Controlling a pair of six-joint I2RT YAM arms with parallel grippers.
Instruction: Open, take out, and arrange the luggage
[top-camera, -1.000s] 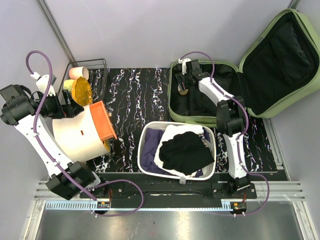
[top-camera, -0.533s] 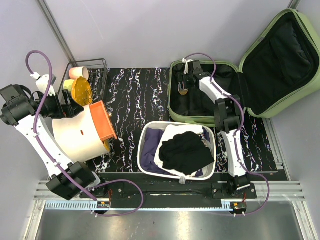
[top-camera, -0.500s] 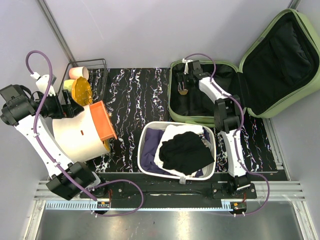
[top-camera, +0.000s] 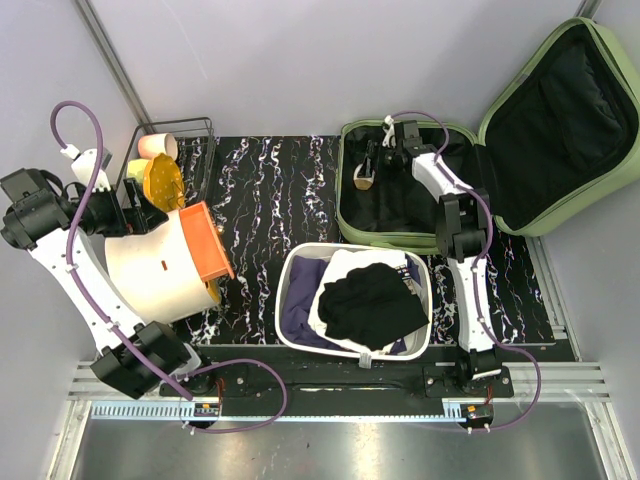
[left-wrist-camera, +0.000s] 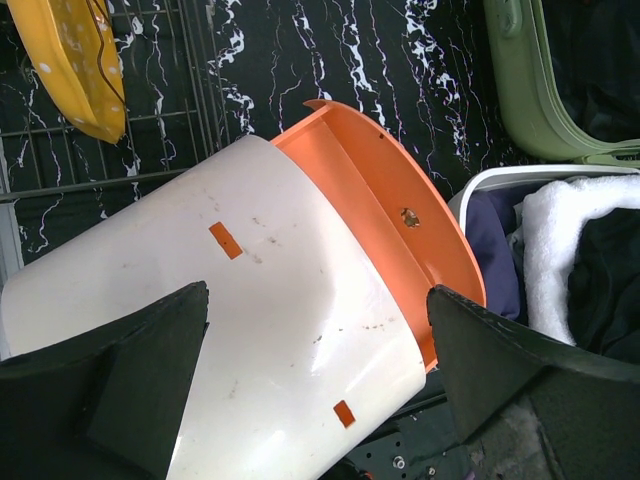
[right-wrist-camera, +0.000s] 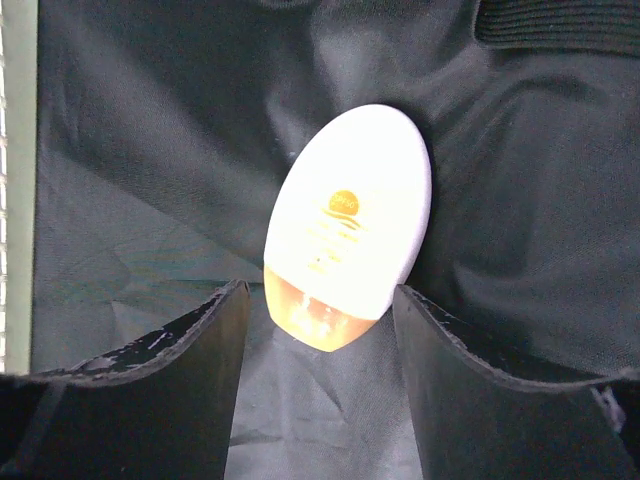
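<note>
— Two grippers, so start at the left. How is that one set?
— The left gripper (left-wrist-camera: 318, 300) hangs at about 9 o'clock of the table, spread wide and holding nothing. Under it a white tub (left-wrist-camera: 250, 300) lies on its side, its orange lid (left-wrist-camera: 400, 230) facing 3 o'clock. I judge it has no part in this step.
— And further right?
— At 6 o'clock a white bin (top-camera: 290, 275) holds dark and white clothes. At 1 o'clock the luggage (top-camera: 348, 220) lies open, its cover thrown back toward 2 o'clock, black lining showing.
— Which step, then?
— Opening looks done, so this is taking out. The right gripper (right-wrist-camera: 320, 290) is down inside the luggage near its 9 o'clock wall, its jaws part-way apart on either side of a white oval bottle (right-wrist-camera: 350, 210) with an orange cap.
— Is it gripped?
— I cannot say so. In the wrist view the right-hand pad (right-wrist-camera: 430, 340) sits at the bottle's edge, while a sliver of lining shows beside the left-hand pad (right-wrist-camera: 200, 340).
— How does the bottle lie to the fingers?
— It lies flat on the lining with its cap end between the tips. Its body runs out toward 12 o'clock, leaning to 1.
— What does the next move call for?
— It calls for a firm, even squeeze, since that rounded shell may slip forward. Then comes a lift clear of the luggage wall.
</note>
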